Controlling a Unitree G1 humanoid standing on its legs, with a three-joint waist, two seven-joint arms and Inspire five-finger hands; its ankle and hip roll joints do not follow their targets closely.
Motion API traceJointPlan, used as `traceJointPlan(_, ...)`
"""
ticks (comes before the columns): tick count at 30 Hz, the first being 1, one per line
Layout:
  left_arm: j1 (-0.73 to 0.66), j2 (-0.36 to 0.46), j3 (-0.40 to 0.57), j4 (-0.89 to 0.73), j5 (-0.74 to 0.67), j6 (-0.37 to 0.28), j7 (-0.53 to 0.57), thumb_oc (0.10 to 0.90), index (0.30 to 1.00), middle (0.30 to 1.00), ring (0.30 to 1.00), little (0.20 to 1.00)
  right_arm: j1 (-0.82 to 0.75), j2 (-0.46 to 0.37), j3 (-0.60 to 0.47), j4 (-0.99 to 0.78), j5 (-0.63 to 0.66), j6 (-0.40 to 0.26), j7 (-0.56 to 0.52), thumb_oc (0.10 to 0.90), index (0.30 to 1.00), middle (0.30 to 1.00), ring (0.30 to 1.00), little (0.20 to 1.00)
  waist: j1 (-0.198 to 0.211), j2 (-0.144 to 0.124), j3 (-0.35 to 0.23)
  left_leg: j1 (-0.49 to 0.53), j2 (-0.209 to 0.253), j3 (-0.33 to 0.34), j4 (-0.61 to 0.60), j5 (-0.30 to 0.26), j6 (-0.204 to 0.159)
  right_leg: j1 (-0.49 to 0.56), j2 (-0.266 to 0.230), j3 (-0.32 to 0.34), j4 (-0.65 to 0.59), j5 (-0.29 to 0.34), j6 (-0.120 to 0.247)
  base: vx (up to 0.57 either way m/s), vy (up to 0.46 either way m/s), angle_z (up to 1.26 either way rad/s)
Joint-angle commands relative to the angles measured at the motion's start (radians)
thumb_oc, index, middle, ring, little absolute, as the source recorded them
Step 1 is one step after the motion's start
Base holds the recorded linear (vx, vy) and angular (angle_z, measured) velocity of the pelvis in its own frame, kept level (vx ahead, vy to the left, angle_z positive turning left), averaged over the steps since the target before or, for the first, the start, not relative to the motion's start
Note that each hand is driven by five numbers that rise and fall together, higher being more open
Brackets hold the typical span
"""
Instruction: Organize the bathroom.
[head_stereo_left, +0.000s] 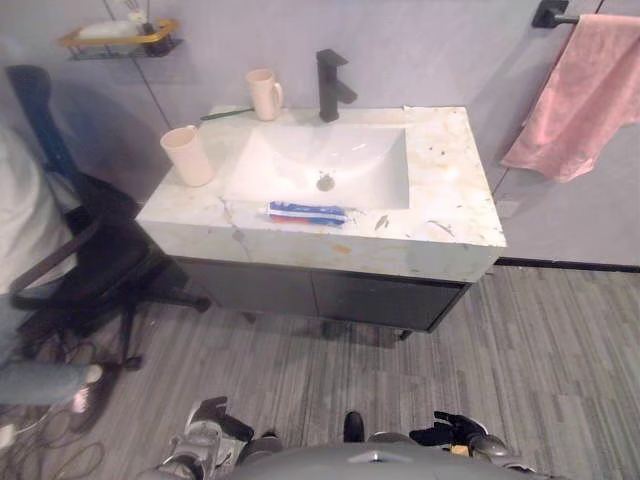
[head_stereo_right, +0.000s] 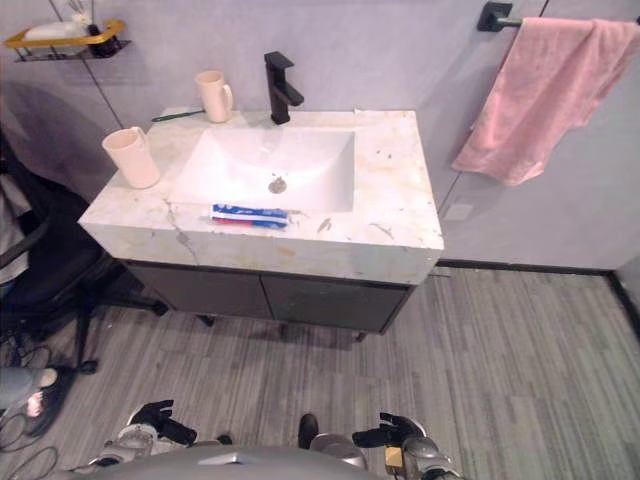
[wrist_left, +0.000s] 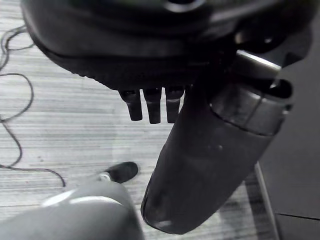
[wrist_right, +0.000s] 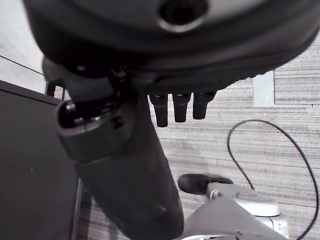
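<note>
Nothing looks tidied yet: the toothpaste tube (head_stereo_left: 308, 212) lies at the worktop's (head_stereo_left: 455, 190) front edge, two cups (head_stereo_left: 187, 155) near its far-left corner. Both hands, left hand (head_stereo_left: 208, 420) and right hand (head_stereo_left: 450, 431), hang low with relaxed fingers, holding nothing.

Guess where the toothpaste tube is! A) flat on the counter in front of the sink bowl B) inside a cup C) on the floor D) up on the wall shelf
A: the toothpaste tube lies flat on the marble counter, along the front edge of the sink bowl, apart from both cups.
</note>
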Motion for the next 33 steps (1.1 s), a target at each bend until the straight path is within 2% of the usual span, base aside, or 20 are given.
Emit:
traceJointPlan(1, -0.016, 0.03, -0.013, 0.006, 0.006, -0.03, 0.046, 0.8, 0.9, 0.9, 0.9, 0.9, -0.01, 0.003, -0.019, 0.019, 0.036, -0.001, -0.012, 0.8, 0.9, 0.9, 0.9, 0.9, -0.001, -0.008, 0.005, 0.053, -0.058, 0.015, 0.002, -0.045, 0.066, -0.018, -0.094, 0.016, 0.039, -0.009, 0.109, 0.07, 0.21, -0.24)
traceJointPlan(7, -0.01, 0.038, -0.024, 0.012, -0.025, -0.091, 0.101, 0.8, 0.9, 0.9, 0.9, 0.9, 0.006, 0.009, -0.023, 0.036, -0.007, -0.005, 0.007, 0.8, 0.9, 0.9, 0.9, 0.9, -0.016, 0.014, -0.013, 0.108, -0.082, 0.029, -0.098, -0.042, 0.085, -0.026, -0.107, 0.009, 0.046, 0.002, 0.131, 0.05, 0.137, 0.01)
traceJointPlan(9, -0.012, 0.044, 0.001, 0.0, -0.068, -0.189, 0.278, 0.8, 0.9, 0.9, 0.9, 0.9, 0.004, 0.014, -0.02, 0.034, -0.009, 0.0, 0.01, 0.8, 0.9, 0.9, 0.9, 0.9, -0.015, 0.014, -0.016, 0.122, -0.092, 0.032, -0.12, -0.045, 0.09, -0.034, -0.116, -0.001, 0.043, 0.016, 0.141, 0.0, 0.06, -0.13)
traceJointPlan(11, -0.005, 0.064, 0.068, -0.106, -0.058, -0.309, 0.518, 0.8, 0.9, 0.9, 0.9, 0.9, -0.003, 0.028, -0.019, 0.022, 0.037, 0.012, -0.007, 0.8, 0.9, 0.9, 0.9, 0.9, 0.007, 0.01, -0.019, 0.13, -0.105, 0.028, -0.132, -0.056, 0.1, -0.042, -0.127, -0.014, 0.043, 0.027, 0.149, -0.01, 0.004, 0.02)
traceJointPlan(12, -0.002, 0.064, 0.072, -0.117, -0.054, -0.307, 0.525, 0.8, 0.9, 0.9, 0.9, 0.9, -0.003, 0.029, -0.019, 0.021, 0.04, 0.013, -0.008, 0.8, 0.9, 0.9, 0.9, 0.9, 0.009, 0.01, -0.019, 0.13, -0.106, 0.028, -0.132, -0.056, 0.101, -0.042, -0.127, -0.015, 0.043, 0.028, 0.149, -0.02, -0.015, 0.06)
traceJointPlan(13, 0.007, 0.065, 0.094, -0.173, -0.015, -0.337, 0.587, 0.8, 0.9, 0.9, 0.9, 0.9, -0.005, 0.034, -0.02, 0.015, 0.05, 0.023, -0.011, 0.8, 0.9, 0.9, 0.9, 0.9, 0.021, 0.007, -0.017, 0.128, -0.108, 0.026, -0.13, -0.057, 0.103, -0.044, -0.131, -0.021, 0.045, 0.031, 0.15, -0.02, -0.021, 0.06)
traceJointPlan(15, 0.022, 0.068, 0.121, -0.309, 0.068, -0.382, 0.657, 0.8, 0.9, 0.9, 0.9, 0.9, -0.006, 0.044, -0.031, 0.007, 0.124, 0.037, -0.029, 0.8, 0.9, 0.9, 0.9, 0.9, 0.044, 0.0, -0.013, 0.125, -0.112, 0.025, -0.127, -0.058, 0.105, -0.044, -0.138, -0.032, 0.048, 0.036, 0.152, -0.03, -0.026, 0.08)
traceJointPlan(16, 0.024, 0.068, 0.123, -0.322, 0.085, -0.397, 0.666, 0.8, 0.9, 0.9, 0.9, 0.9, -0.005, 0.045, -0.032, 0.005, 0.14, 0.04, -0.034, 0.8, 0.9, 0.9, 0.9, 0.9, 0.046, -0.001, -0.012, 0.125, -0.113, 0.024, -0.127, -0.059, 0.105, -0.043, -0.139, -0.033, 0.048, 0.036, 0.152, -0.05, -0.022, 0.09)
traceJointPlan(18, 0.027, 0.138, 0.106, -0.675, 0.142, -0.383, 0.683, 0.8, 0.9, 0.9, 0.9, 0.9, -0.003, 0.048, -0.061, 0.01, 0.148, 0.049, -0.035, 0.8, 0.9, 0.9, 0.9, 0.9, 0.075, -0.002, -0.013, 0.117, -0.114, 0.017, -0.128, -0.061, 0.11, -0.032, -0.138, -0.04, 0.039, 0.033, 0.145, -0.06, -0.017, 0.13)
traceJointPlan(19, 0.027, 0.15, 0.107, -0.715, 0.141, -0.378, 0.675, 0.8, 0.9, 0.9, 0.9, 0.9, -0.002, 0.049, -0.063, 0.011, 0.147, 0.049, -0.035, 0.8, 0.9, 0.9, 0.9, 0.9, 0.077, -0.002, -0.014, 0.117, -0.114, 0.016, -0.128, -0.061, 0.11, -0.03, -0.137, -0.041, 0.038, 0.033, 0.145, -0.05, -0.011, 0.19)
traceJointPlan(20, 0.021, 0.188, 0.115, -0.835, 0.15, -0.394, 0.655, 0.8, 0.9, 0.9, 0.9, 0.9, -0.002, 0.046, -0.067, 0.014, 0.147, 0.051, -0.031, 0.8, 0.9, 0.9, 0.9, 0.9, 0.087, 0.0, -0.016, 0.114, -0.115, 0.012, -0.129, -0.06, 0.111, -0.026, -0.136, -0.044, 0.033, 0.032, 0.144, -0.04, -0.013, 0.21)
traceJointPlan(21, 0.019, 0.223, 0.13, -0.949, 0.156, -0.369, 0.626, 0.8, 0.9, 0.9, 0.9, 0.9, 0.0, 0.045, -0.071, 0.015, 0.146, 0.051, -0.028, 0.8, 0.9, 0.9, 0.9, 0.9, 0.095, 0.0, -0.017, 0.111, -0.115, 0.008, -0.128, -0.06, 0.112, -0.022, -0.135, -0.046, 0.031, 0.03, 0.143, -0.04, -0.019, 0.2)
traceJointPlan(22, 0.023, 0.233, 0.135, -0.982, 0.168, -0.399, 0.617, 0.8, 0.9, 0.9, 0.9, 0.9, 0.001, 0.045, -0.073, 0.016, 0.142, 0.049, -0.026, 0.8, 0.9, 0.9, 0.9, 0.9, 0.098, 0.0, -0.018, 0.11, -0.115, 0.006, -0.128, -0.06, 0.112, -0.02, -0.135, -0.047, 0.029, 0.028, 0.143, -0.03, -0.036, 0.15)
traceJointPlan(23, 0.013, 0.276, 0.161, -1.146, 0.141, -0.349, 0.558, 0.8, 0.9, 0.9, 0.9, 0.9, 0.004, 0.046, -0.075, 0.016, 0.146, 0.045, -0.023, 0.8, 0.9, 0.9, 0.9, 0.9, 0.108, 0.0, -0.019, 0.108, -0.114, 0.002, -0.127, -0.061, 0.113, -0.015, -0.134, -0.052, 0.029, 0.026, 0.142, -0.03, -0.058, 0.09)
traceJointPlan(25, -0.015, 0.332, 0.19, -1.349, 0.156, -0.319, 0.426, 0.8, 0.9, 0.9, 0.9, 0.9, 0.003, 0.053, -0.067, 0.021, 0.156, 0.03, -0.025, 0.8, 0.9, 0.9, 0.9, 0.9, 0.118, -0.001, -0.022, 0.109, -0.111, -0.004, -0.126, -0.061, 0.113, -0.001, -0.133, -0.06, 0.027, 0.02, 0.143, -0.04, -0.083, 0.13)
traceJointPlan(26, -0.019, 0.336, 0.193, -1.367, 0.152, -0.304, 0.416, 0.8, 0.9, 0.9, 0.9, 0.9, 0.003, 0.054, -0.065, 0.022, 0.157, 0.029, -0.025, 0.8, 0.9, 0.9, 0.9, 0.9, 0.118, -0.002, -0.022, 0.11, -0.111, -0.004, -0.126, -0.061, 0.113, 0.0, -0.133, -0.06, 0.027, 0.019, 0.143, -0.03, -0.061, 0.24)
traceJointPlan(27, -0.055, 0.367, 0.194, -1.45, 0.146, -0.239, 0.366, 0.8, 0.9, 0.9, 0.9, 0.9, 0.002, 0.055, -0.055, 0.026, 0.161, 0.024, -0.025, 0.8, 0.9, 0.9, 0.9, 0.9, 0.117, 0.0, -0.027, 0.113, -0.109, -0.005, -0.127, -0.062, 0.113, 0.005, -0.133, -0.061, 0.026, 0.015, 0.145, -0.01, -0.029, 0.22)
traceJointPlan(28, -0.071, 0.384, 0.192, -1.475, 0.14, -0.22, 0.335, 0.8, 0.9, 0.9, 0.9, 0.9, 0.0, 0.057, -0.05, 0.028, 0.16, 0.021, -0.025, 0.8, 0.9, 0.9, 0.9, 0.9, 0.116, 0.0, -0.029, 0.114, -0.108, -0.004, -0.128, -0.063, 0.113, 0.007, -0.133, -0.061, 0.026, 0.013, 0.145, -0.02, -0.037, 0.17)
traceJointPlan(31, -0.194, 0.506, 0.147, -1.569, 0.14, -0.076, 0.154, 0.8, 0.9, 0.9, 0.9, 0.9, -0.012, 0.048, -0.026, 0.043, 0.119, 0.02, -0.012, 0.8, 0.9, 0.9, 0.9, 0.9, 0.099, 0.013, -0.049, 0.125, -0.104, 0.007, -0.131, -0.067, 0.113, 0.018, -0.132, -0.055, 0.025, 0.003, 0.152, -0.01, -0.008, 0.02)
traceJointPlan(33, -0.246, 0.564, 0.132, -1.586, 0.115, -0.045, 0.113, 0.8, 0.9, 0.9, 0.9, 0.9, -0.018, 0.044, -0.018, 0.05, 0.105, 0.022, -0.007, 0.8, 0.9, 0.9, 0.9, 0.9, 0.094, 0.019, -0.054, 0.13, -0.103, 0.012, -0.131, -0.069, 0.114, 0.021, -0.133, -0.05, 0.024, 0.002, 0.155, -0.01, 0.002, -0.02)
